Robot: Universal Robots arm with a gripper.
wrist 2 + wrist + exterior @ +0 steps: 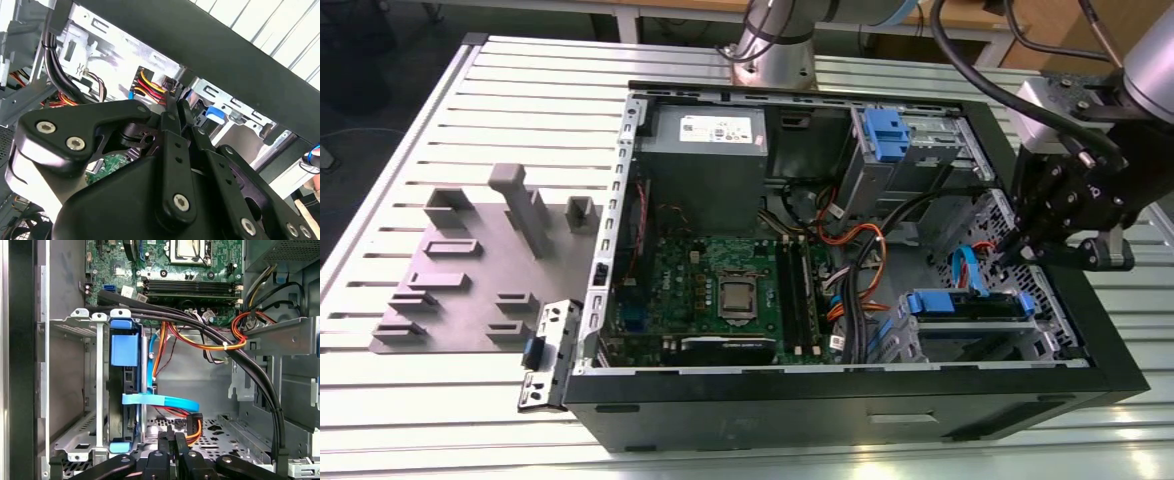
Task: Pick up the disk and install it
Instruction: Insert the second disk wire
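Exterior view puts the gripper (1017,250) over the open computer case (854,405), near its right wall, jaws nearly closed. Just below it, the disk (970,305) sits slotted in its metal bay (974,335), blue rails showing.

A: What is the computer case (854,405) made of?

B: Matt black outer panels, with bare grey sheet metal inside. It rests on a table (440,120) of pale ribbed metal slats.

A: And the disk (124,390)?

B: Glossy blue plastic rails on a dark body, crossed by a smooth blue ribbon cable (165,401).

A: The gripper (170,437)?

B: Matt black, with shiny steel screws.
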